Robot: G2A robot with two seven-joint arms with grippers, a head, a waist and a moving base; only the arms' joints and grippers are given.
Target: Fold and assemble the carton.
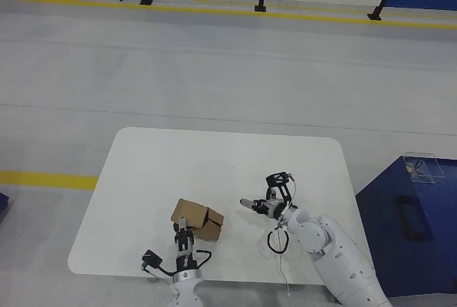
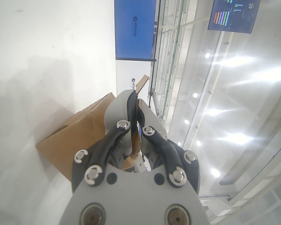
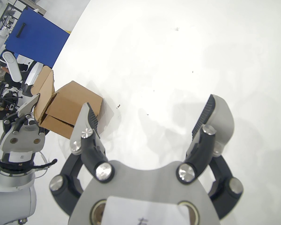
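The small brown cardboard carton (image 1: 198, 218) lies close to the near edge of the white rounded surface (image 1: 213, 153), left of centre. It is partly formed, with one flap standing loose. The left gripper (image 2: 136, 99) is clenched on that flap at the carton's near side. The right gripper (image 3: 149, 108) is released and spread wide above bare surface, to the right of the carton and apart from it.

The flap-folding step seems to be in hand. Next, the right gripper likely has to close in and press or brace the carton's body while the left bends its flap over. The light carton could slide.
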